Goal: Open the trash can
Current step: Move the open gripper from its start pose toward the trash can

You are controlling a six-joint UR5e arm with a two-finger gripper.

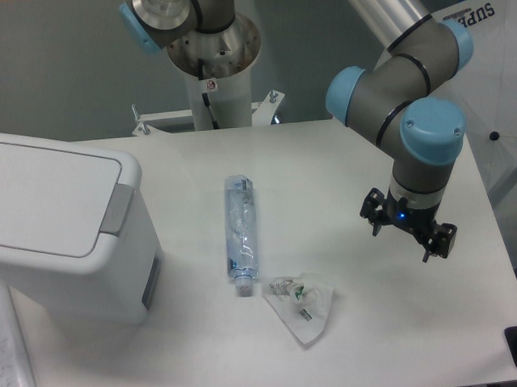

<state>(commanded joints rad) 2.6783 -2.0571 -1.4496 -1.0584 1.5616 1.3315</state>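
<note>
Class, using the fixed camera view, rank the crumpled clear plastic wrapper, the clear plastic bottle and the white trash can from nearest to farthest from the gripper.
1. Crumpled clear plastic wrapper, toward the table's front edge, nearest the gripper.
2. Clear plastic bottle, lying mid-table.
3. Large boxy white plastic trash can, lid closed, at the image's left edge, farthest.

White trash can (60,226) with a grey push tab and grey side panel, on a white tabletop (349,343). Clear bottle (241,232), bluish tint, white cap. Clear wrapper (301,304) with green specks. Grey arm (391,95), light-blue joint caps, black gripper (408,226) showing a small blue light.
</note>
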